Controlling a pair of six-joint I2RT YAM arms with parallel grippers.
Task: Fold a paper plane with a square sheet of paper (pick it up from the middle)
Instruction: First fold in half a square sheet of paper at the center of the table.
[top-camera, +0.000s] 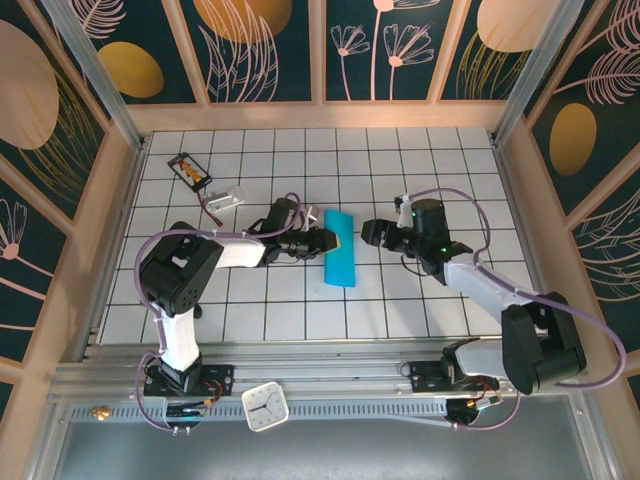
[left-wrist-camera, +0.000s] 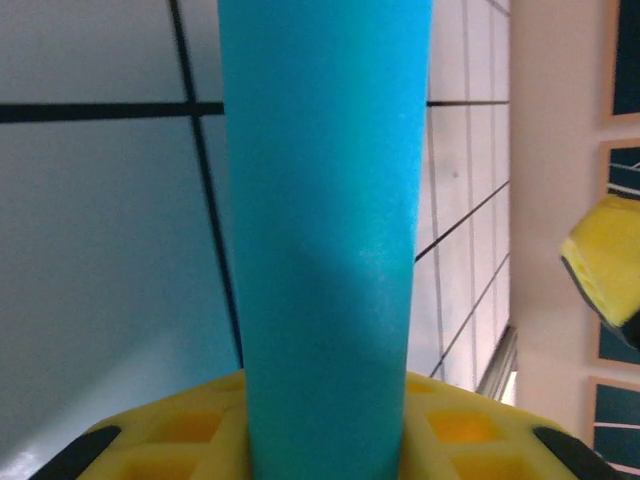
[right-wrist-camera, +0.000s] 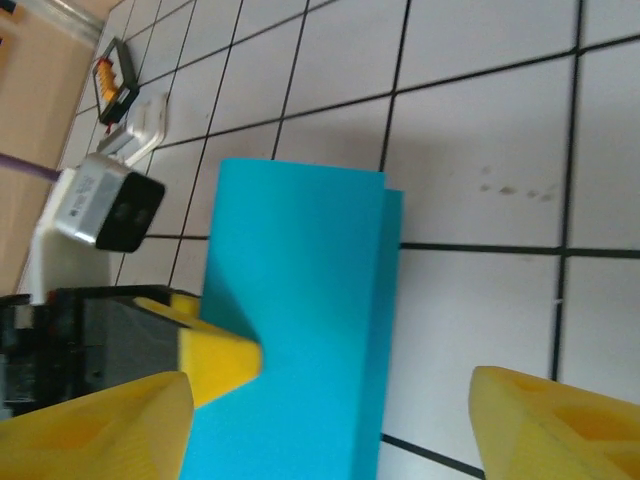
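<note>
Tiles, white with dark lines, cover the bench (top-camera: 430, 170). Above it, near the middle, the left end effector holds up the thin teal-blue sheet of paper (top-camera: 340, 248), folded into a long narrow strip, between the two arms. The left end effector (top-camera: 326, 240) touches the strip's left edge; one yellow finger (right-wrist-camera: 218, 362) rests on top of it. The right end effector (top-camera: 367, 232) sits just beside the strip's right edge, its yellow fingers (right-wrist-camera: 555, 425) spread wide and holding nothing. Well apart, near the back-left corner, lies a small black card with orange marks (top-camera: 190, 170).
</note>
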